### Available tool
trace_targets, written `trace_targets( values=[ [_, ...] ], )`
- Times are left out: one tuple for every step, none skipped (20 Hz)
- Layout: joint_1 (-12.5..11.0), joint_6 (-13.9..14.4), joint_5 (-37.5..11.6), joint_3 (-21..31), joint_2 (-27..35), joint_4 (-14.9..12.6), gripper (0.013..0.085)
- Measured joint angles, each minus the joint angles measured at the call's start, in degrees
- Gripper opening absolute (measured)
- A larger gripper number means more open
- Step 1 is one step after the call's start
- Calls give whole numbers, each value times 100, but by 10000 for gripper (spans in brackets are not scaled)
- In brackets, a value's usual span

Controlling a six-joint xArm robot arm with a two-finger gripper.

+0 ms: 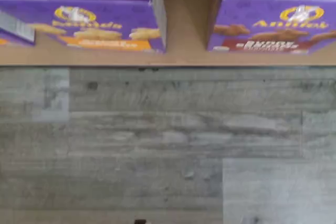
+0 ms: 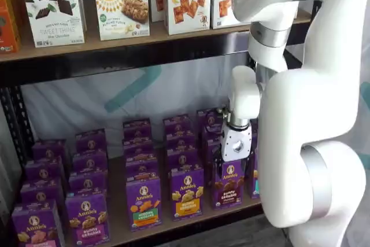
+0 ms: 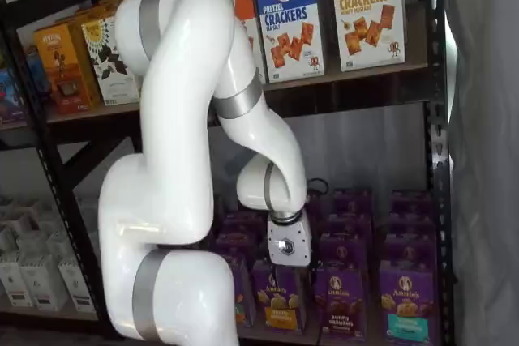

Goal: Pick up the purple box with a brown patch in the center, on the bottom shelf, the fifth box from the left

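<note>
Wrist view: my camera looks down on the front edge of the bottom shelf (image 1: 178,56) and the grey plank floor (image 1: 157,140) below it. Two purple Annie's boxes stand at the edge. One carries an orange label strip (image 1: 107,42). The other, the purple box with a brown patch (image 1: 273,27), shows brown bunny-shaped crackers and a dark red-brown band with white lettering. A bare gap of shelf board separates the two boxes. My fingers are not visible in this view.

Shelf view, front: my hand (image 2: 226,167) hangs at the end of the white arm (image 2: 306,114), low in front of the bottom shelf. The white body of the hand is in front of the shelf, near the target box (image 2: 228,184), which stands in the front row, just beside a box with an orange-yellow label (image 2: 186,192). The fingers are dark against the purple boxes behind them; I cannot tell whether they are spread or closed. The upper shelf (image 2: 144,39) carries cracker boxes.

Shelf view, from the side: the white hand body (image 3: 289,242) points downward in front of the front row of purple boxes. The box with the brown patch (image 3: 339,301) stands just beside it. The fingers are not clearly resolved here, so the hand's state cannot be determined. Pretzel cracker boxes (image 3: 285,18) stand on the upper shelf.
</note>
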Motion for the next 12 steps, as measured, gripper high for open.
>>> trace_targets(
  values=[
    [-19,3,22,-99,82,-23,850],
    [-38,6,46,-202,164,-45,850],
    [-56,24,64,-297,245,-82,850],
    [-73,33,79,-397,329,-110,850],
    [-89,40,94,-495,409,-133,850],
    [-106,53,118,-596,495,-164,850],
    [-124,59,151,-710,587,-189,850],
    [-144,76,188,-828,684,-226,850],
    [-161,89,216,-929,770,-257,850],
    [-178,93,245,-1045,867,-280,850],
    [-196,109,277,-1161,967,-315,850],
    [-216,130,314,-1289,1076,-357,850]
  ],
)
